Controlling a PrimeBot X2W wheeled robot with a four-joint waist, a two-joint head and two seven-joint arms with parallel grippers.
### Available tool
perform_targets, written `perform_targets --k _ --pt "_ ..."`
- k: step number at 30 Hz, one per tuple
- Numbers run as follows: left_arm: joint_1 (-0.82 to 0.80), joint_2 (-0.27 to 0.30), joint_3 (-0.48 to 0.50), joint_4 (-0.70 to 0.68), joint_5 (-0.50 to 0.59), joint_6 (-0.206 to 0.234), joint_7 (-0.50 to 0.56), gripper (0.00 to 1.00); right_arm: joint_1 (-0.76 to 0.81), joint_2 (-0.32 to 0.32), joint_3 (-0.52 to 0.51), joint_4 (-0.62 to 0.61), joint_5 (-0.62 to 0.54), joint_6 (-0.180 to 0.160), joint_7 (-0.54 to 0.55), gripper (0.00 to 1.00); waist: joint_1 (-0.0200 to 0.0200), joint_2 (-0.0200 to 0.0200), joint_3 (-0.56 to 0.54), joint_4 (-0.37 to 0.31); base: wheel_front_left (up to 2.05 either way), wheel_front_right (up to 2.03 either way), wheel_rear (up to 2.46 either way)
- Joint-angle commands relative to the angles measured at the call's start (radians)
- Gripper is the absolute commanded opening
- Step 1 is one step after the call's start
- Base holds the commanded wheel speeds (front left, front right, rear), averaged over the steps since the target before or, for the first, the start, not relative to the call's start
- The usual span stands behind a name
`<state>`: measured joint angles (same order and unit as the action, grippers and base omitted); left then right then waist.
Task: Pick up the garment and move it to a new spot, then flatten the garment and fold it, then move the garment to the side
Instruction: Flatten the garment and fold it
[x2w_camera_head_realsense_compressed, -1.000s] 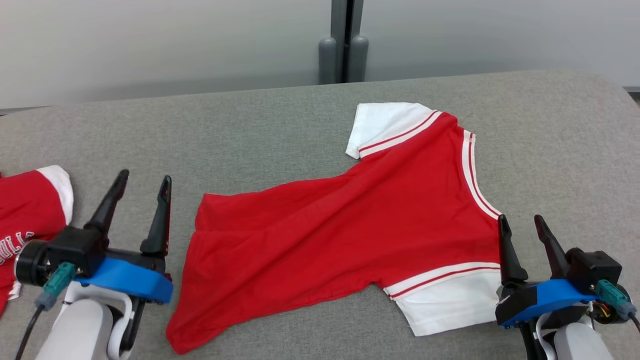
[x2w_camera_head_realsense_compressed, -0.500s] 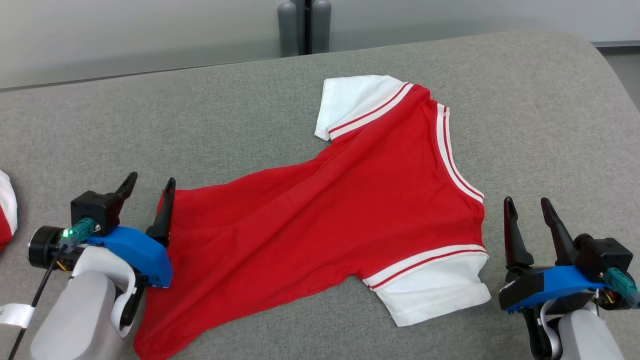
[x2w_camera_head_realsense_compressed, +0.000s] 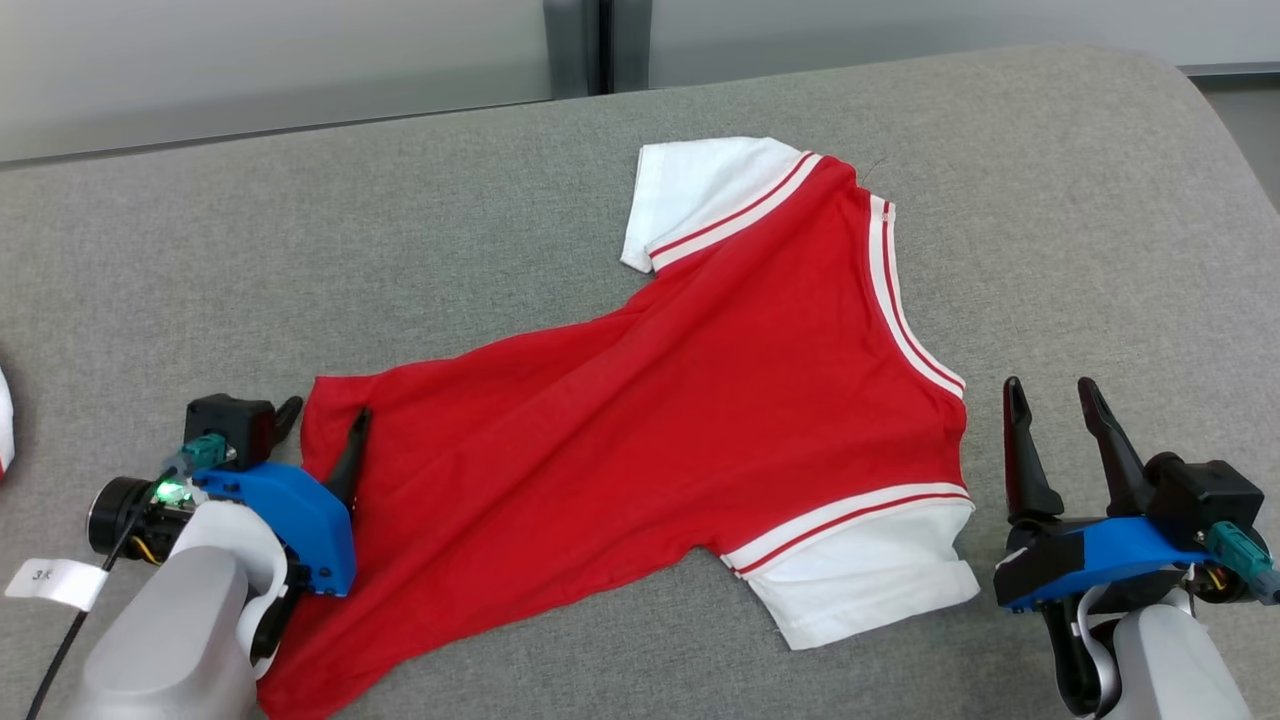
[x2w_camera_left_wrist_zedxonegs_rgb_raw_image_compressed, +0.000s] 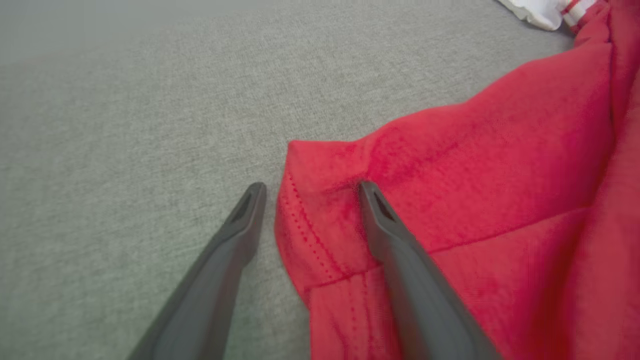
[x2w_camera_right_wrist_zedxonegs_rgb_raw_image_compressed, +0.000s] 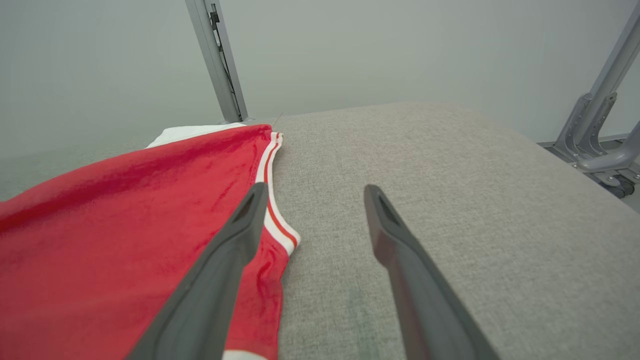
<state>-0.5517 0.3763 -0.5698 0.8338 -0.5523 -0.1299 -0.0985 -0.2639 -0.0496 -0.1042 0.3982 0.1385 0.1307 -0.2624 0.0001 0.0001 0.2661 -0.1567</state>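
On the left part of the bench, the robot's left gripper stands wide open astride the hem corner of a red short-sleeved cotton shirt with white sleeves and striped trim. One dark finger is over bare bench and the other lies on the red cloth, with nothing pinched yet. Toward the near right corner, the right gripper is equally wide and empty, poised just beside the shirt's striped neckline and near white sleeve.

The shirt lies across the middle of the grey fabric-covered bench, hem toward the left and collar toward the right. It is spread out but skewed, with long creases running through its body. Its far white sleeve points toward the far edge, where a grey metal post rises against a pale wall.

The work appears to be at the flattening stage. The garment is laid out on the bench but not smooth, no fold has been made, and the final move to the side remains.
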Motion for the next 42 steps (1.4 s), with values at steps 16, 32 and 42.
perform_targets --k 16,32,42 --pt "-0.164 0.025 -0.202 0.036 -0.151 -0.001 -0.115 0.0 0.01 -0.002 -0.014 0.008 -0.022 0.0 -0.004 1.0 -0.0001 -0.0001 -0.04 0.026 0.0 0.0 0.0" --pt "-0.258 0.179 -0.216 -0.187 -0.141 0.011 -0.146 0.0 0.037 -0.002 0.001 0.025 -0.002 0.0 -0.004 1.0 -0.0001 -0.0001 -0.109 0.033 0.0 0.0 0.0" --pt "-0.333 0.239 -0.205 -0.202 -0.125 0.026 -0.102 0.0 0.019 -0.002 0.019 0.016 0.023 0.0 -0.003 1.0 -0.0001 -0.0001 -0.07 -0.023 0.0 0.0 0.0"
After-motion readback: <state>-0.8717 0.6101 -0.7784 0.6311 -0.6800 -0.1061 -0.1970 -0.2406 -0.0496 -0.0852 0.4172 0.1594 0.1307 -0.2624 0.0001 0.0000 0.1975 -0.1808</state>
